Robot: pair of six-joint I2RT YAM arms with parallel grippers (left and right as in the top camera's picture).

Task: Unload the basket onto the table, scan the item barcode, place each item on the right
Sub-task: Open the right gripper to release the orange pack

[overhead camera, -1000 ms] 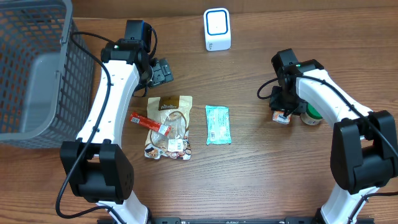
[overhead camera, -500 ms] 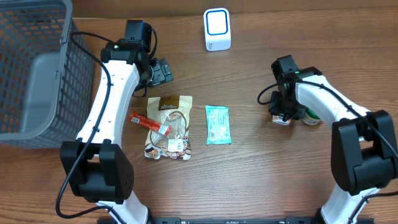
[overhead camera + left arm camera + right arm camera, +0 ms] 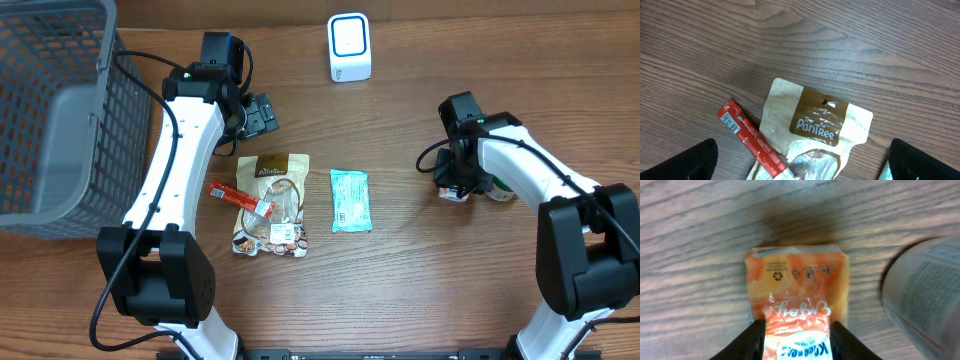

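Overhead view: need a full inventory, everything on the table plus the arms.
basket: 1, grey mesh, far left
scanner: 1, white with blue ring, top centre
pouch: 1, brown and cream, left of centre
stick packet: 1, red, across the pouch's left edge
flat packet: 1, teal, right of pouch
orange packet: 1, right side
round container: 1, white and green, beside orange packet
table: 1, brown wood
left arm: 1, white and black, jaws open
right arm: 1, white and black, jaws partly open over orange packet

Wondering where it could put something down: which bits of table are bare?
Bare wood lies between the teal packet and the orange packet, and along the front edge. Crowded around the brown pouch and red stick.
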